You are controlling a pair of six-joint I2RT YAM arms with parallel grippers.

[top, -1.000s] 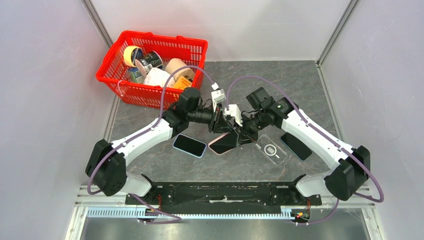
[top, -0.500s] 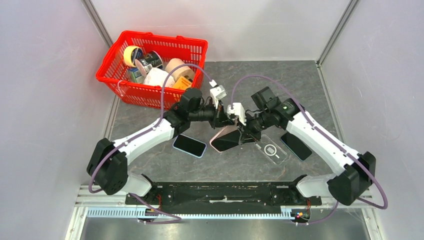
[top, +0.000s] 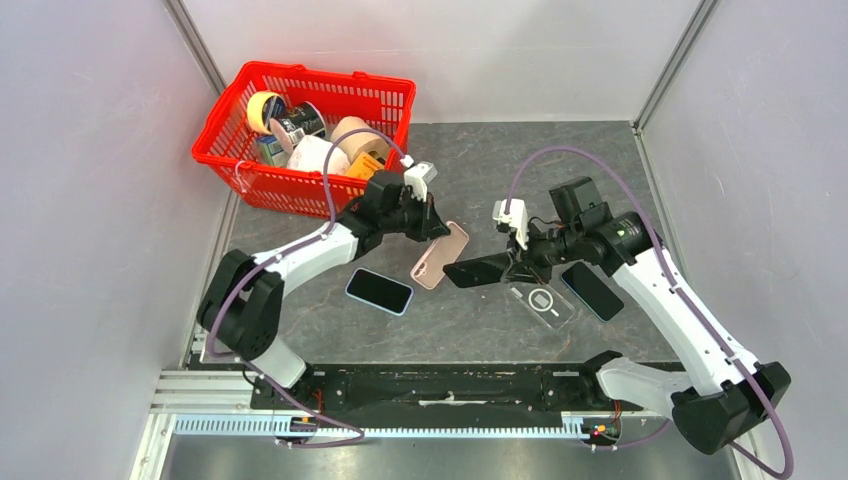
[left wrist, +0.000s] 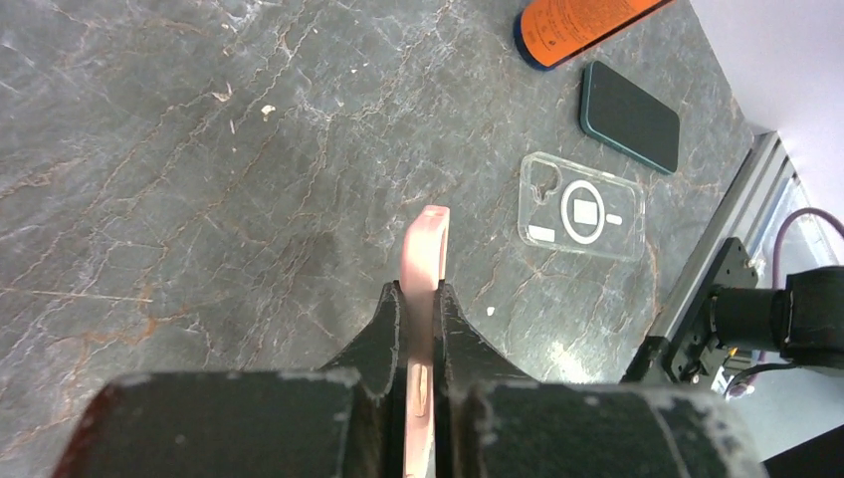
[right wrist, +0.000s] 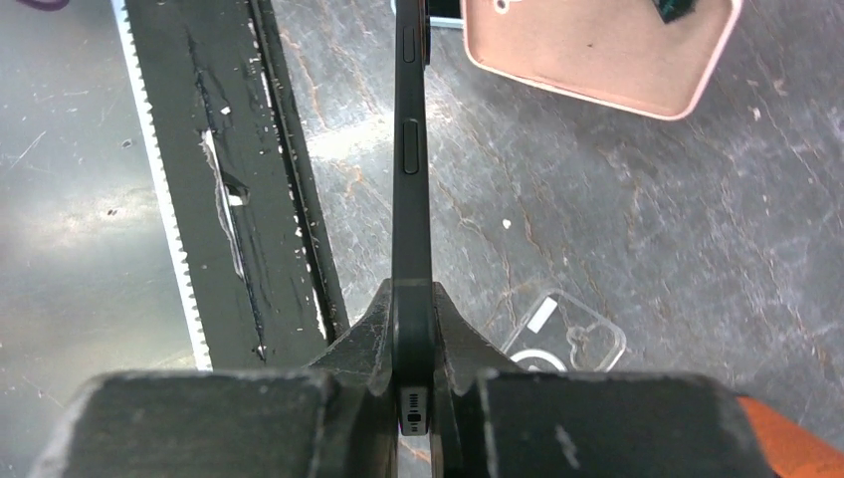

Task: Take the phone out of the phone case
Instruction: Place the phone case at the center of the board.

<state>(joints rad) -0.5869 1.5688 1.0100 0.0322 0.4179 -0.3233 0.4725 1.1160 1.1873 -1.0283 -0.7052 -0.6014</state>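
Note:
The pink phone case is empty and hangs tilted from my left gripper, which is shut on its upper end. In the left wrist view the case runs edge-on between the fingers. The black phone is out of the case and held off the table by my right gripper, which is shut on one end. Seen from the right wrist, the phone stands edge-on in the right gripper, with the pink case apart from it, beyond its far end.
A clear case and a dark phone lie under the right arm. Another phone lies left of centre. A red basket of tape rolls stands at the back left. An orange object lies near the dark phone.
The two grippers have drawn apart: the right one moved right with the black phone, the left one shut on the pink case and swung back left. Phone and case are now separate.

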